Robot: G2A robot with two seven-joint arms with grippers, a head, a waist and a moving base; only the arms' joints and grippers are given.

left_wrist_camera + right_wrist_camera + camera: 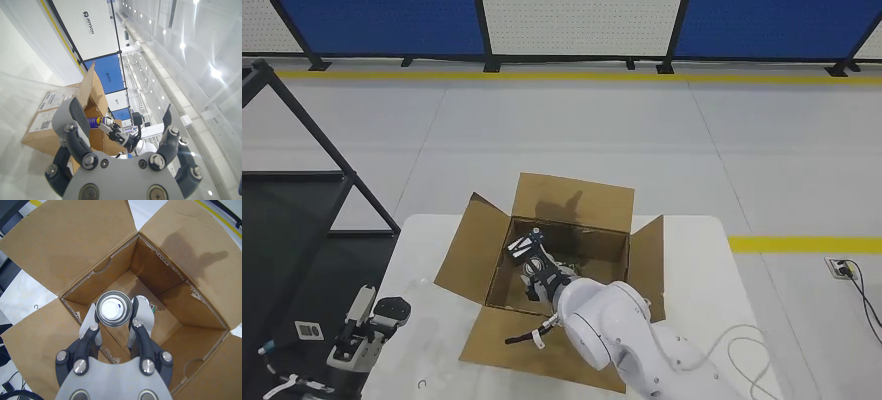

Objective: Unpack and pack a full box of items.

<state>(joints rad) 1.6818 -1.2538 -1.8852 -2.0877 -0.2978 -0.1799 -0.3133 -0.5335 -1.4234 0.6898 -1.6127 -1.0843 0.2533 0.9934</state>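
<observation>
Hanging above box (572,203) on white table (422,300), right jaws grasp can (114,310); left jaws gape.

light: bright, overhead | glare: ceiling lamps (215,73) | dimmer: box (155,270) interior | edges: bowed

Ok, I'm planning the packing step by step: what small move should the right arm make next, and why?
Probably a small move straight down, to let the can go in the box. The right gripper is shut on the spray can, held upright at the mouth of the open cardboard box, with flaps standing all round. Going sideways first would likely catch one of them.
</observation>
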